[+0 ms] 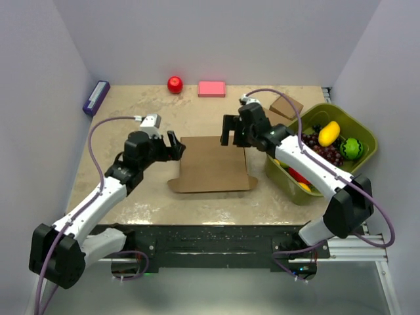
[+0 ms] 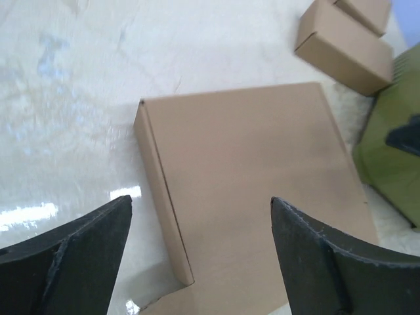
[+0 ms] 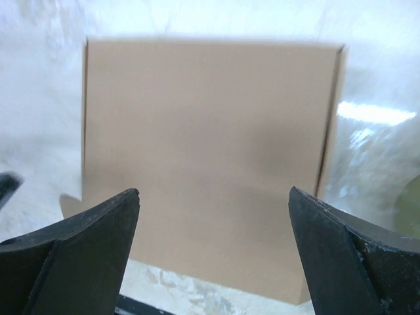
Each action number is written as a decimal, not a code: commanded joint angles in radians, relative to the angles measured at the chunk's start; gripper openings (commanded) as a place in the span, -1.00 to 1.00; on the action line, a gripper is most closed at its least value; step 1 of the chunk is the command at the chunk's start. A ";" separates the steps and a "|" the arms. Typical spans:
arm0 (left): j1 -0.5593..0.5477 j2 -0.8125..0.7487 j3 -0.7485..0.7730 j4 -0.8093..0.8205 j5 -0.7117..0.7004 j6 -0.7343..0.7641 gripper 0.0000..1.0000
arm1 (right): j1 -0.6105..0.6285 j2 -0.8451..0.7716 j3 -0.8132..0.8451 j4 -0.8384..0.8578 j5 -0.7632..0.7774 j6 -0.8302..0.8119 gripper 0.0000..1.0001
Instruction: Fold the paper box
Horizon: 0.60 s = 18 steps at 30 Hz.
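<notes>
The paper box [image 1: 213, 164] is a partly folded, shallow brown cardboard box lying in the middle of the table. It also shows in the left wrist view [image 2: 256, 190] and in the right wrist view [image 3: 203, 151]. My left gripper [image 1: 176, 147] is open and empty, above the box's left edge; a narrow side wall [image 2: 161, 197] shows between its fingers. My right gripper [image 1: 231, 131] is open and empty, above the box's far right corner. Neither gripper touches the box.
A green bin [image 1: 367, 141] with toy fruit stands at the right. Two small closed brown boxes [image 2: 344, 46] lie behind it. A red apple [image 1: 174, 84], a pink pad [image 1: 211, 88] and a purple case [image 1: 96, 97] lie along the back.
</notes>
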 commanded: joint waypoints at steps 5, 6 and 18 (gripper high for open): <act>0.174 0.026 0.199 -0.133 0.356 0.148 0.83 | -0.178 0.157 0.175 -0.067 -0.128 -0.179 0.98; 0.177 0.044 0.199 -0.135 0.352 0.159 0.83 | -0.189 0.176 0.183 -0.076 -0.122 -0.200 0.98; 0.217 0.083 0.087 -0.014 0.441 0.144 0.83 | -0.298 0.341 0.090 0.039 -0.390 -0.268 0.87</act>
